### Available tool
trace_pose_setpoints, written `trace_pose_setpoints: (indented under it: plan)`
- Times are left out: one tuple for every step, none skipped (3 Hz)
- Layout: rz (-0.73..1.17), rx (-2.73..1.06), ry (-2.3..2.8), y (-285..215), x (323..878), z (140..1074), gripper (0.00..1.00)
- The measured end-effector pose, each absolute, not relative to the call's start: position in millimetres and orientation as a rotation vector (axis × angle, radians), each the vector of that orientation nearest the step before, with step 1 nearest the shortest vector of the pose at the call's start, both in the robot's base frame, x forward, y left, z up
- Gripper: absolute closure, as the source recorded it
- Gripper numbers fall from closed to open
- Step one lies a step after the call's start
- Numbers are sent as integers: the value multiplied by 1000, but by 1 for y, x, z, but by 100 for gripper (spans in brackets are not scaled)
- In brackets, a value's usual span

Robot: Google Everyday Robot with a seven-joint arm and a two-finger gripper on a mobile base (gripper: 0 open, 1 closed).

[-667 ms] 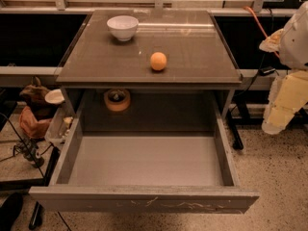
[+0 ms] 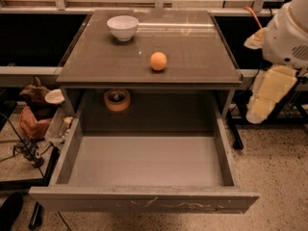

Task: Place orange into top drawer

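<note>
- Surface (image 2: 192,57): one, grey-brown, left of the tool.
- Top drawer (image 2: 144,160): one, pulled open toward the camera, lower left of the tool; long axis side to side.
- Arm (image 2: 288,32): one, white, at the right edge.
- Tool (image 2: 267,97): one, hanging downward beside the surface; whether it is open or closed cannot be told.
- Bowl (image 2: 122,27): one, white, far left of the tool.
- Tape roll (image 2: 117,99): one, under the surface.
- Orange (image 2: 158,61): one, round, no long axis, on the surface, well apart from the tool on its left.

orange (image 2: 158,61): on table (image 2: 192,47) | top drawer (image 2: 144,201): open | gripper (image 2: 259,110): right of table
</note>
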State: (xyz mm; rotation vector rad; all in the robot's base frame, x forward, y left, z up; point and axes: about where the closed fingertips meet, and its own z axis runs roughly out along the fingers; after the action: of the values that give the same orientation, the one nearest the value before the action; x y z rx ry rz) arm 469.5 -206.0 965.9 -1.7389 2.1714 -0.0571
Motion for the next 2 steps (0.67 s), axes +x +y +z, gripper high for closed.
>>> trace_pose_setpoints:
  plan:
    - [9, -1789, 2079, -193, 525, 950, 0]
    - [85, -1822, 1989, -177, 591, 931, 0]
